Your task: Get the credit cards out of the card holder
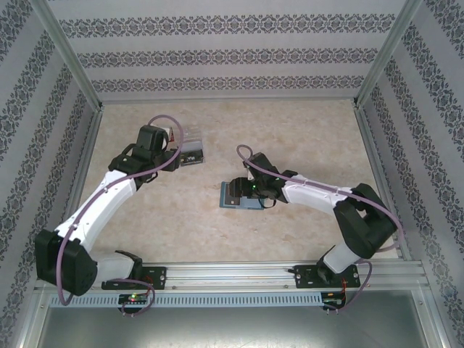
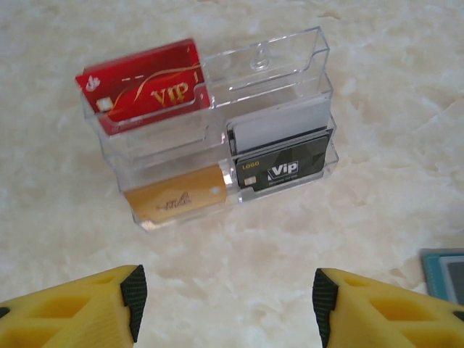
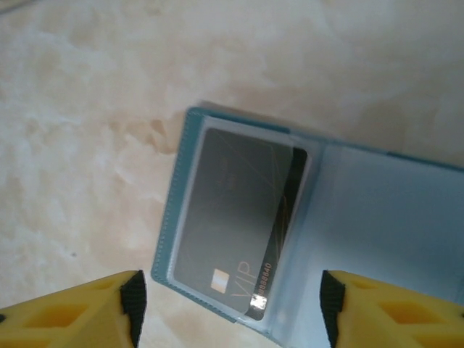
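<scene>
The card holder [image 3: 384, 217], a blue-grey wallet, lies open flat on the table [image 1: 239, 197]. A dark card with gold VIP lettering [image 3: 232, 217] sits under the clear slot of its left panel. My right gripper [image 3: 228, 308] hovers open just above the holder's near edge [image 1: 254, 190], with nothing between its fingers. A gold credit card [image 2: 177, 199] lies in the lower left compartment of the clear tray [image 2: 275, 61]. My left gripper [image 2: 226, 297] stands open and empty a short way in front of that tray [image 1: 177, 156]. A corner of the card holder [image 2: 444, 272] shows at the right.
The clear tray [image 1: 192, 151] also holds a red VIP card [image 2: 145, 87], a black VIP card [image 2: 283, 168] and a grey-white card [image 2: 279, 127]. Metal frame posts and patterned walls [image 1: 43, 109] close in the marbled table on three sides.
</scene>
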Available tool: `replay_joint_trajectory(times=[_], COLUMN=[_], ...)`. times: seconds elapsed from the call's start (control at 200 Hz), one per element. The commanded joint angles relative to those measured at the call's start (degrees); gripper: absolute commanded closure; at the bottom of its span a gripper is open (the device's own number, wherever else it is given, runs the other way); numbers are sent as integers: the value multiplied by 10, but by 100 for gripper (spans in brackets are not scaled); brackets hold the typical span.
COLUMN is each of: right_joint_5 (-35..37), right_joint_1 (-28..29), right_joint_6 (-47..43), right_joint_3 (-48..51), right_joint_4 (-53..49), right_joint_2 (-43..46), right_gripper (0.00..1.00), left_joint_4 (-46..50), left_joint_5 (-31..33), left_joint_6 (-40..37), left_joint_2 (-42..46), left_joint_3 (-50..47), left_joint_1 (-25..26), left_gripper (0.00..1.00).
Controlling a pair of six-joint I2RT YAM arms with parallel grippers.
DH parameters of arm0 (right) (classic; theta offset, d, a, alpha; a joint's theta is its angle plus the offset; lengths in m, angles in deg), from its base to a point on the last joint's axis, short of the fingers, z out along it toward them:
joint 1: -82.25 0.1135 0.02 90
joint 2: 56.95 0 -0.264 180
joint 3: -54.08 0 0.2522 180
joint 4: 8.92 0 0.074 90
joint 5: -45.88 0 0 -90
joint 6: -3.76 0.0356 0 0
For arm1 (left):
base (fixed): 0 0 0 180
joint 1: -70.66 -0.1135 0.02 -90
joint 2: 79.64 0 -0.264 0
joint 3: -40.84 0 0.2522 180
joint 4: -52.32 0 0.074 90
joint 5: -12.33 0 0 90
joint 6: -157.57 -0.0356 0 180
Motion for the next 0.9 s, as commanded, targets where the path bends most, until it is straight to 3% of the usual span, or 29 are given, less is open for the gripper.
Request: replay_joint_trajectory(times=[0.0,0.115,0.405,0.694,0.894], right_joint_5=[7,9,11,-9,-23], right_joint_1=[3,3,-1,-18,-27], right_joint_6=[55,89,121,127,125], right_joint_3=[-12,-12,-8,6,17], right_joint_4=[-2,11,30,50,65], right_joint_2=[-27,-47,-62,-63,-67], right_gripper=[41,55,72,80,80], left_joint_4=[6,15,-55,-118,-161], left_joint_5=[-17,-71,-292,-320,-314], left_joint_6=[94,142,213,277,323], left_joint_2=[27,29,-68,-184,-247], left_joint_3=[-16,-33,-40,-10,6], left_joint_1=[4,3,17,84,118], left_gripper=[35,28,32,44,54])
